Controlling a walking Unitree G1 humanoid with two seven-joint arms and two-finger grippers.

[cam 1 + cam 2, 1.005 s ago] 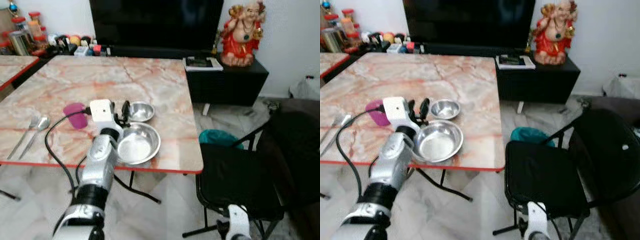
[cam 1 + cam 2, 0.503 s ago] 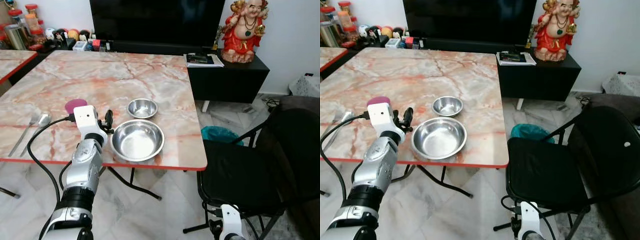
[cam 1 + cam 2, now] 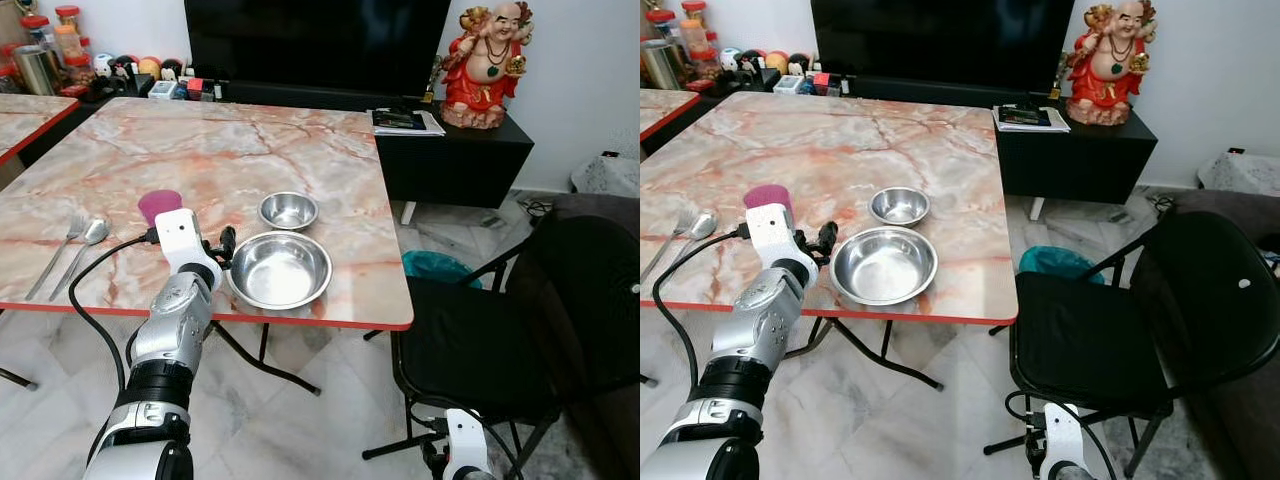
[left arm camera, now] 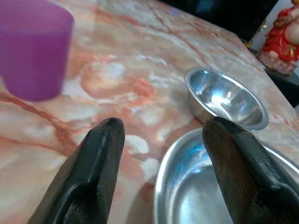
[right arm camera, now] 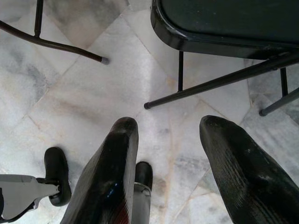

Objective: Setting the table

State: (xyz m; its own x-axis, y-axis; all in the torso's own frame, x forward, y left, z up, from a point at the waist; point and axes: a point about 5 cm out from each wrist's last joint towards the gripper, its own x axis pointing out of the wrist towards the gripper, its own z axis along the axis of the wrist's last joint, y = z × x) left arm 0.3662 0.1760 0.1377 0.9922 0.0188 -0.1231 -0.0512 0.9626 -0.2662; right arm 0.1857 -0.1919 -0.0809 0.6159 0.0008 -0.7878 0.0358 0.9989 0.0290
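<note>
A large steel bowl (image 3: 280,270) sits near the front edge of the marble table (image 3: 230,150), with a small steel bowl (image 3: 288,210) just behind it. A purple cup (image 3: 158,205) stands to their left. A fork (image 3: 52,258) and spoon (image 3: 80,250) lie farther left. My left gripper (image 3: 226,246) hovers open at the large bowl's left rim, nothing between its fingers (image 4: 100,154). In the left wrist view the cup (image 4: 32,51), the small bowl (image 4: 226,98) and the large bowl (image 4: 205,196) lie ahead. My right gripper (image 5: 166,144) hangs open over the floor.
A black folding chair (image 3: 500,340) stands right of the table. A TV stand (image 3: 455,150) with a red statue (image 3: 483,65) and a dark screen (image 3: 310,45) lies behind. Jars and clutter (image 3: 60,55) crowd the far left. A teal bin (image 3: 435,268) sits on the floor.
The camera has shifted slightly. My left gripper has drawn back to the left from between the bowls to the large bowl's left rim. The bowls, cup and cutlery have not moved.
</note>
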